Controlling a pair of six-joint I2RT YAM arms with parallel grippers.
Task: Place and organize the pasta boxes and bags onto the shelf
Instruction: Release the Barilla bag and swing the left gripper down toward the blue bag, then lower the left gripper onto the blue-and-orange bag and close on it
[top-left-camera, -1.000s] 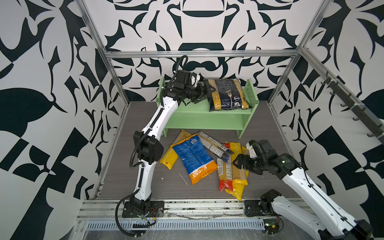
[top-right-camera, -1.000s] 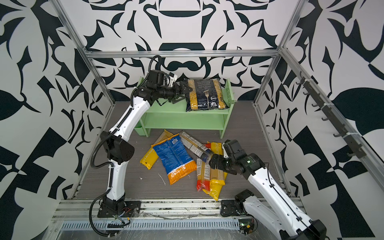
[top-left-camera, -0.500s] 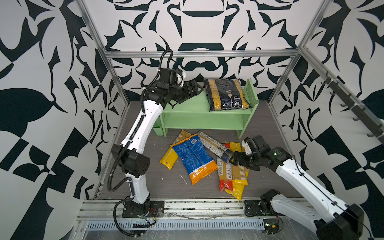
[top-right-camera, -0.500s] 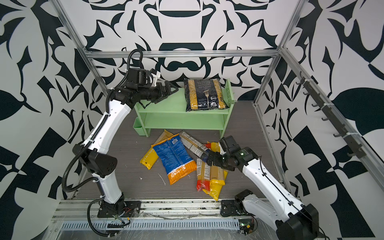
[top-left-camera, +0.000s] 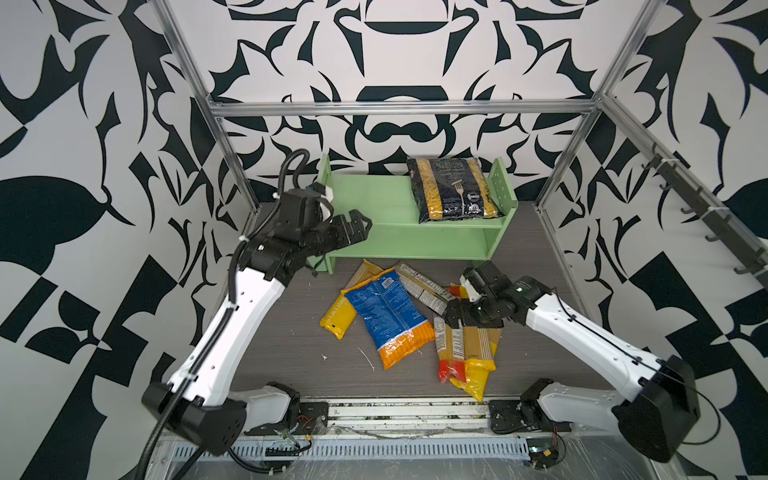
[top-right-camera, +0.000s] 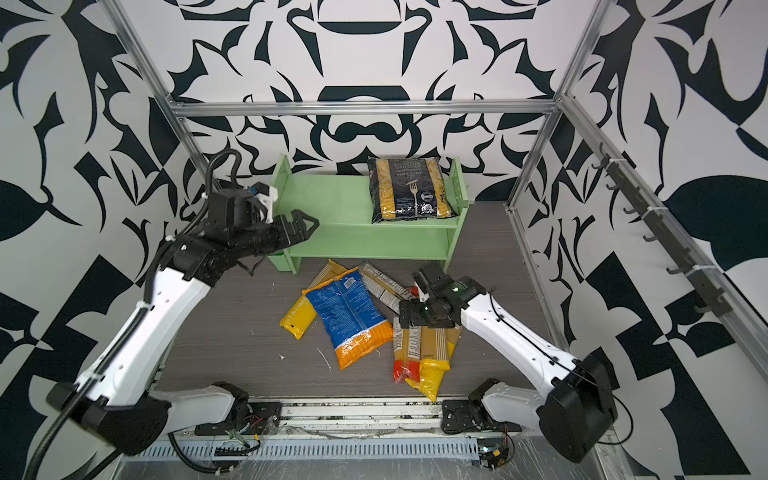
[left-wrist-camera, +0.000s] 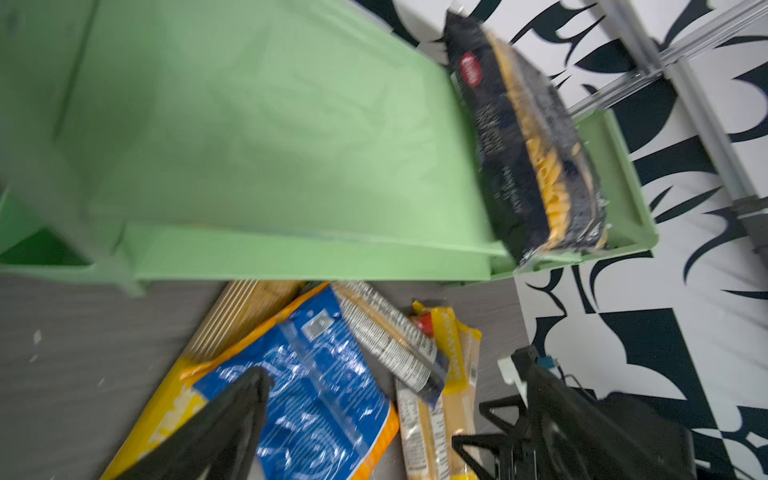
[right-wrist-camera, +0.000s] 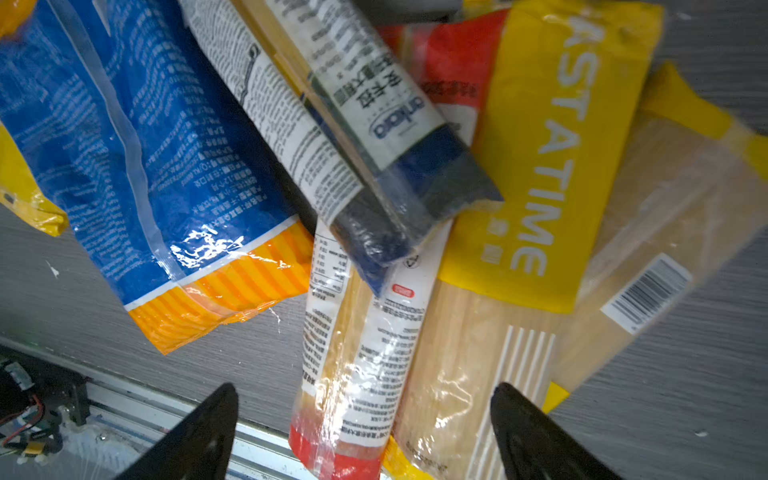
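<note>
The pale green shelf (top-left-camera: 374, 203) (top-right-camera: 332, 203) stands at the back. On the right of its top tier lies the black penne bag (top-left-camera: 453, 191) (left-wrist-camera: 528, 153). My left gripper (top-left-camera: 357, 226) hangs open and empty in front of the shelf's left end; both fingers show in the left wrist view. On the floor lie a blue-orange bag (top-left-camera: 390, 316) (right-wrist-camera: 145, 145), a yellow pack (top-left-camera: 338, 316) partly under it, a blue-ended pack (top-left-camera: 422, 286) (right-wrist-camera: 374, 137), a red-ended pack (top-left-camera: 446, 349) (right-wrist-camera: 353, 353) and a yellow-banded pack (right-wrist-camera: 540, 166). My right gripper (right-wrist-camera: 365, 392) (top-left-camera: 455, 316) is open above the last two.
A small green cup (top-right-camera: 282, 259) sits at the shelf's left foot. Aluminium frame posts (top-left-camera: 232, 158) stand at the back corners, and a metal rail (top-left-camera: 395, 411) with both arm bases runs along the front. Dark hooks (top-left-camera: 706, 216) line the right wall. My right arm (left-wrist-camera: 582, 428) shows in the left wrist view.
My left gripper has drawn back from the black penne bag, moving left and down in front of the shelf's left end. My right gripper has shifted slightly left over the spaghetti packs.
</note>
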